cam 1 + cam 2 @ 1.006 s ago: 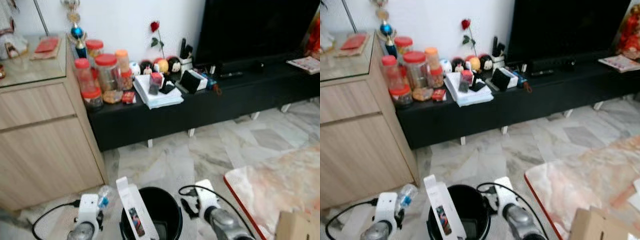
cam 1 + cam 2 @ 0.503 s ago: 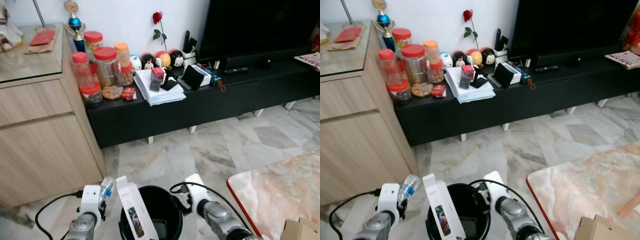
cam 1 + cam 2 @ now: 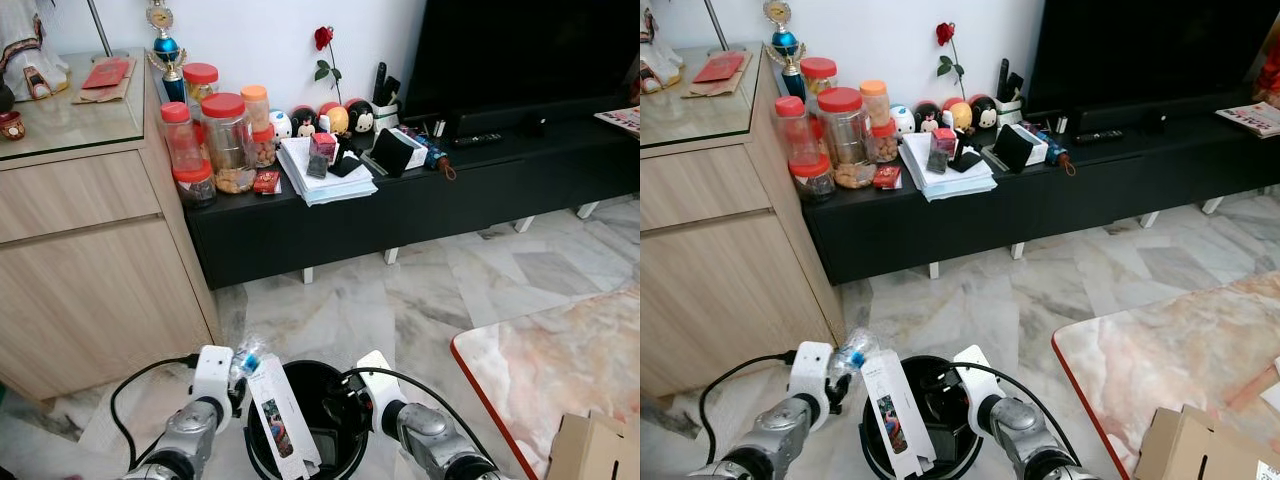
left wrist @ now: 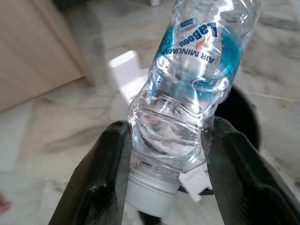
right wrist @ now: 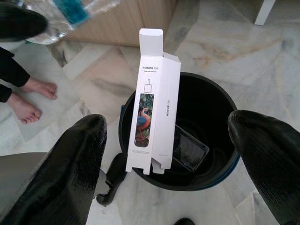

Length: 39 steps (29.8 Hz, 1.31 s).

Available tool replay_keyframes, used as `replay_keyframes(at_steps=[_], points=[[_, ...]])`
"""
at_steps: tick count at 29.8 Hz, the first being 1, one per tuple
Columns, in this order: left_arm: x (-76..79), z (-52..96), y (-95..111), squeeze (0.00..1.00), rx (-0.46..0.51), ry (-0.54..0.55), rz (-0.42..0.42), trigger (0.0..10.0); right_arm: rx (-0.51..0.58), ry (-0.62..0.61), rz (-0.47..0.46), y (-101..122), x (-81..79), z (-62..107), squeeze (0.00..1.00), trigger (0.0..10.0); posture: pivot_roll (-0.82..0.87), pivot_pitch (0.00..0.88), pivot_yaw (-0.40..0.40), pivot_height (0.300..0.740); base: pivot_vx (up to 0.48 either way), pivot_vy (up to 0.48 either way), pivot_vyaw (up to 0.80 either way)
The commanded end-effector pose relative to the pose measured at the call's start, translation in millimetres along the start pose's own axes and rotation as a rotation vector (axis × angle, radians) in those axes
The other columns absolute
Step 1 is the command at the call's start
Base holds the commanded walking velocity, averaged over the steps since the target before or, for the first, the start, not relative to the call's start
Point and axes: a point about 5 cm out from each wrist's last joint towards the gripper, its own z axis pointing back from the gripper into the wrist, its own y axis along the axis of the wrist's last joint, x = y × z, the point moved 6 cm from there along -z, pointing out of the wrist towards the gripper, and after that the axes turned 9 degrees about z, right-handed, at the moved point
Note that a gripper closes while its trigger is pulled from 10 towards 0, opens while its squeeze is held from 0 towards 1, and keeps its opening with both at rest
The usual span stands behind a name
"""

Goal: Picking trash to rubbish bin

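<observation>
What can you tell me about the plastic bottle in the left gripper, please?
The plastic bottle is clear, crumpled and looks empty, with a blue and white label and a white screw cap. The left gripper pinches it near the cap end between both black fingers, holding it tilted just beside the rim of the black bin.

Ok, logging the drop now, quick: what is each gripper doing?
Left gripper: shut on the crumpled clear plastic bottle.
Right gripper: open, holding nothing, above the black bin.

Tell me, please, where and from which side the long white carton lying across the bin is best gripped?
Probably the white carton by its flap end, from above: it lies across the black bin rim, its open flap and narrow faces standing free above it. The open right end effector hovers over it.
</observation>
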Motion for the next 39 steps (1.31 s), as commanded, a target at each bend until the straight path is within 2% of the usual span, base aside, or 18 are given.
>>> replay_keyframes(at_steps=[1,4,6,19,20,21,22,39], points=[[14.4,-3.4,11,0.00,0.019,-0.064,-0.035,10.0,0.043,0.003,0.019,16,4.9,-1.1,0.00,10.0,-0.09,0.063,-0.032,0.740,0.000,0.000,0.00],[19.7,-4.4,14,0.00,0.031,-0.079,-0.024,10.0,0.057,0.014,0.015,18,4.6,-0.6,0.00,10.0,-0.10,0.073,-0.035,0.740,0.000,0.000,0.00],[24.7,-5.4,17,0.00,0.039,-0.097,0.018,10.0,0.061,0.020,0.016,17,3.6,-0.4,0.00,10.0,-0.11,0.083,-0.037,0.740,0.000,0.000,0.00],[35.6,-6.8,23,0.00,0.050,-0.146,0.047,10.0,0.120,0.049,0.006,24,-0.4,1.0,0.00,10.0,-0.14,0.130,-0.042,0.740,0.000,0.000,0.00],[36.9,-6.8,25,0.11,0.055,-0.153,0.066,10.0,0.126,0.053,0.004,24,-1.2,1.6,0.00,10.0,-0.15,0.139,-0.043,0.740,0.000,0.000,0.00],[36.9,-6.8,25,0.11,0.055,-0.153,0.066,10.0,0.126,0.053,0.004,24,-1.2,1.6,0.00,10.0,-0.15,0.139,-0.043,0.740,0.000,0.000,0.00],[38.1,-6.8,25,1.00,0.057,-0.158,0.074,10.0,0.128,0.055,0.001,23,-1.9,1.9,0.00,10.0,-0.15,0.144,-0.044,0.740,0.000,0.000,0.00],[37.2,-6.1,24,1.00,0.060,-0.163,0.096,10.0,0.121,0.059,-0.015,15,-3.4,4.2,0.00,10.0,-0.15,0.155,-0.049,0.740,0.000,0.000,0.00]])
